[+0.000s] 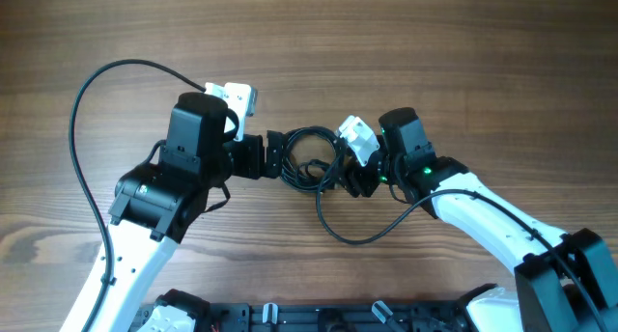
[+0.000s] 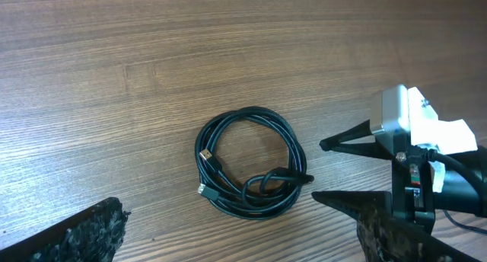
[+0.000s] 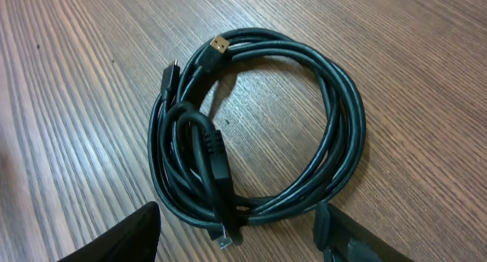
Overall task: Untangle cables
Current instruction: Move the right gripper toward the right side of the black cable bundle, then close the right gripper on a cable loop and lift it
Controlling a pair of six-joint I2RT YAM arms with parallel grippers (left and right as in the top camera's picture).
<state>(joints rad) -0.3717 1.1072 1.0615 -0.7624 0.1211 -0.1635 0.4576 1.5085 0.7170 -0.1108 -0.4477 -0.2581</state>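
I see cables (image 1: 309,156) mid-frame on surface (image 1: 435,42), all in one coil, plugs lying on top: nothing untangled. Left pincer (image 1: 278,156) wide apart beside coil. Right pincer (image 2: 319,170) apart at coil edge, gripping nothing. All separating left.

You have nothing legible to work from here. No lettering, label, brand mark or number can be read on the cables (image 3: 351,129) or on the table (image 3: 426,41) in any of the three views.
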